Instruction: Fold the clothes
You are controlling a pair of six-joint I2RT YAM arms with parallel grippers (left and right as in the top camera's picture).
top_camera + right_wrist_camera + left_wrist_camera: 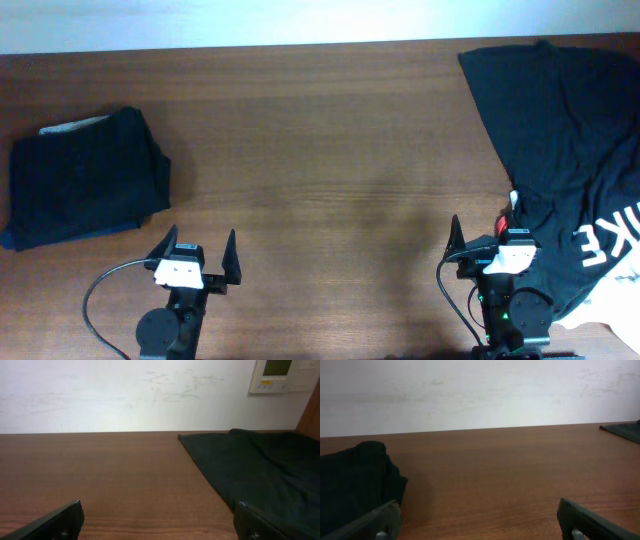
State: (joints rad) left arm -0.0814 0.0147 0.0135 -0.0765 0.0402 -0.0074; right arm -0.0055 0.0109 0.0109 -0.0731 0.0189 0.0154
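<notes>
A folded black garment [85, 185] with a pale edge at its back and a navy layer beneath lies at the table's left; it also shows in the left wrist view [355, 485]. A heap of unfolded black clothes [560, 130], one with white lettering [612, 235], covers the right side and shows in the right wrist view [255, 467]. My left gripper [200, 250] is open and empty near the front edge [480, 520]. My right gripper [488, 235] is open and empty, its right finger at the heap's edge [157, 520].
The brown wooden table [330, 160] runs between the folded pile and the heap. A white wall [480, 390] stands behind it, with a pale wall panel [282, 375] at the upper right. A red tag [505, 222] and white cloth [615, 305] show in the heap.
</notes>
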